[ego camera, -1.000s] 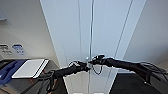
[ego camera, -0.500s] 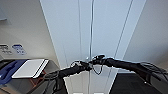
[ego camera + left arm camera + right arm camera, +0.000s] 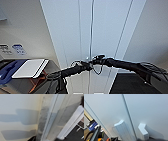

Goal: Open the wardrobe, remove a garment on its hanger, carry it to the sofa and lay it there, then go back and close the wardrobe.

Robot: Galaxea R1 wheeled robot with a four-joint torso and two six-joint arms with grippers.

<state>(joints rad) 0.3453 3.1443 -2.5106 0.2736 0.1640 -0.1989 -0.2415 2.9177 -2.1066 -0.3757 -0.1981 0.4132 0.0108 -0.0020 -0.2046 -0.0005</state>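
we stand right at the wardrobe [image 3: 100, 30], doors shut, both arms reaching to the centre seam at handle height. the left gripper [image 3: 83, 65] and right gripper [image 3: 98, 59] sit at the handles [image 3: 122, 129], but neither is clenched. to do this well, we judge each should hook its own handle and pull straight out, evenly

Both arms at wardrobe [image 3: 100, 30] centre seam.
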